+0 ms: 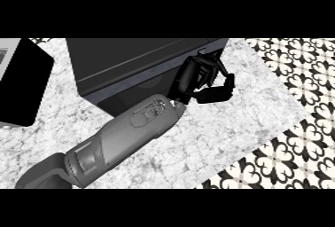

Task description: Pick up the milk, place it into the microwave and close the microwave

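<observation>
One arm in view: the grey forearm (124,133) comes in from the lower left and runs diagonally up to the microwave (131,57), so I read it as the left arm. The left robot hand (200,77) sits at the microwave's right front corner, over the edge where its top meets its front face, touching or nearly touching. Robot hand state: fingers apart with a clear gap, holding nothing, because they show as black against the white marble. Right robot hand not visible. Milk: not visible anywhere. It is not on the marble surface (216,133) in front of the microwave or to its right. Judgement: it is either already inside the microwave or hidden under the robot hand, and the pictures do not settle which. The microwave's front face reads as one dark band, so I cannot say if the door is open or closed. A flat black panel with a light grey corner (23,84) lies well left of the microwave; it is a separate thing, not the swung-out door. Why the robot hand is there, as a judgement: that position suits either putting something in at the front opening or working the front edge to shut the door. Likely late in the task, with closing not confirmed. Patterned floor (294,146) shows beyond the surface, right of the microwave.
</observation>
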Motion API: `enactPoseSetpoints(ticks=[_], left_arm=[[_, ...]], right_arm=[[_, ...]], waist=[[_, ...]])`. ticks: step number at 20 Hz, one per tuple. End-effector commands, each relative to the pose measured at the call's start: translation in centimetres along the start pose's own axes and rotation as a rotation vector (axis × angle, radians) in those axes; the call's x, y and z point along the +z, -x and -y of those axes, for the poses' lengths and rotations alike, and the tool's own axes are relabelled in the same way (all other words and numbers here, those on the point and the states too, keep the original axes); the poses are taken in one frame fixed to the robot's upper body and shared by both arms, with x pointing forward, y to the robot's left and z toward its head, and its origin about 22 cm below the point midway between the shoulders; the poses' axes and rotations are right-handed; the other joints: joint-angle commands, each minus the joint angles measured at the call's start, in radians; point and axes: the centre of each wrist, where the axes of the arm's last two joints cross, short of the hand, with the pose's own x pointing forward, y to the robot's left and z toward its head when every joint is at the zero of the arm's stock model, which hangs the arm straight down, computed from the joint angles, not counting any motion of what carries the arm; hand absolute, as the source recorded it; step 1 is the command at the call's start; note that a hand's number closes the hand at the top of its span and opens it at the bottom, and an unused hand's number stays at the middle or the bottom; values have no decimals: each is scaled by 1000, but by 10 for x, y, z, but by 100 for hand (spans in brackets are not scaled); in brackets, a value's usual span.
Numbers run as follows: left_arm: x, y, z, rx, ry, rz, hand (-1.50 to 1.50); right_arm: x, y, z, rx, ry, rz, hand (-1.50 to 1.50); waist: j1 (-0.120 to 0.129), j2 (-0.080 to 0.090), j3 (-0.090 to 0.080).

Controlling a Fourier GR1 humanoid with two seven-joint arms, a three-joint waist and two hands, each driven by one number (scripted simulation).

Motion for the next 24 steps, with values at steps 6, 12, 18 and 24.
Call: enactPoseSetpoints(ticks=[6,12,18,24], left_arm=[[-11,5,3,38,-221,-117,150],[-9,18,-4,27,-272,-166,150],[-4,36,-20,-8,-245,-194,150],[-1,45,-34,-40,-223,-214,-150]], right_arm=[[-1,-5,9,-12,19,0,-150],[-1,-16,16,17,43,9,-150],[5,-30,24,53,88,24,-150],[8,-34,23,51,109,25,-150]], waist=[[34,5,1],[67,8,1],[104,5,-1],[148,5,-2]])
